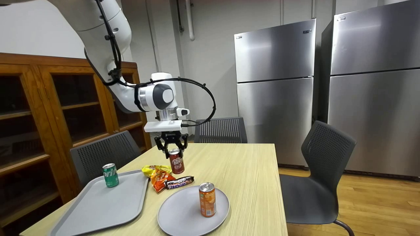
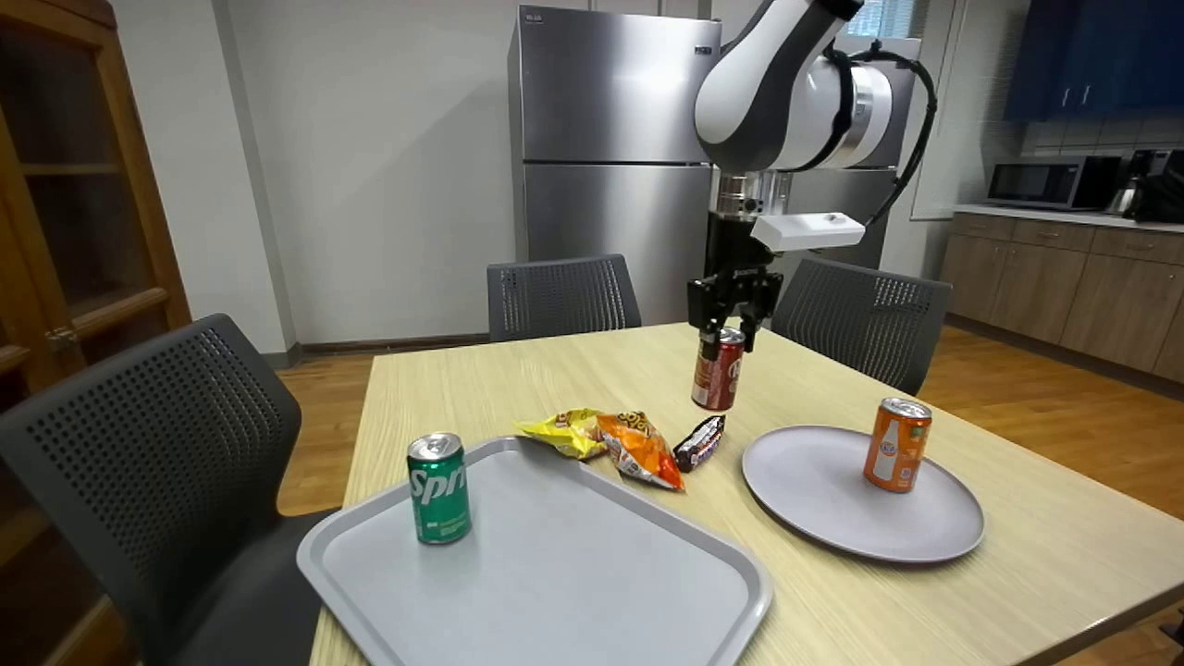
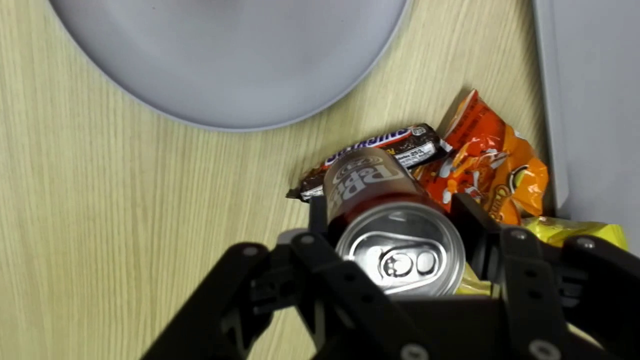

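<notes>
Tabletop [image 1: 242,170] below, gripper [image 1: 174,155] clasps can [image 1: 177,165] near its top.

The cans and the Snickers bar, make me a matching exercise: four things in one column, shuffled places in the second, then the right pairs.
1. Sprite can
2. Orange can
3. Dr Pepper can
4. Snickers bar

A. On the plate
B. In the gripper
C. On the tray
D. Lying on the tabletop

Right pairs: 1-C, 2-A, 3-B, 4-D.
</notes>
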You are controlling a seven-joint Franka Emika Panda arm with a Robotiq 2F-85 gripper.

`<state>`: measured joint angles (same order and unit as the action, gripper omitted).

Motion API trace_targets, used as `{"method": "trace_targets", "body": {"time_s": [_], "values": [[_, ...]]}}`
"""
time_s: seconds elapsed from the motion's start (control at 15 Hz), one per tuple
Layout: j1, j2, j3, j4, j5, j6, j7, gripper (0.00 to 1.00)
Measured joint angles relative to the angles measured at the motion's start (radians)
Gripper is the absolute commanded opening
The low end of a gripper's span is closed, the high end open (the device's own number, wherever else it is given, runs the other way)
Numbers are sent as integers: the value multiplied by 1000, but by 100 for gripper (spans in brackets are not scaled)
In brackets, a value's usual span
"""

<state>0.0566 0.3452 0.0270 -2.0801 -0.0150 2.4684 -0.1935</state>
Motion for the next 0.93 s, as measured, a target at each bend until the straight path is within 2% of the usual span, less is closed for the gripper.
{"method": "trace_targets", "body": {"time_s": [0.93], "values": [[127,-11,95,0,-49,0,29,38]]}}
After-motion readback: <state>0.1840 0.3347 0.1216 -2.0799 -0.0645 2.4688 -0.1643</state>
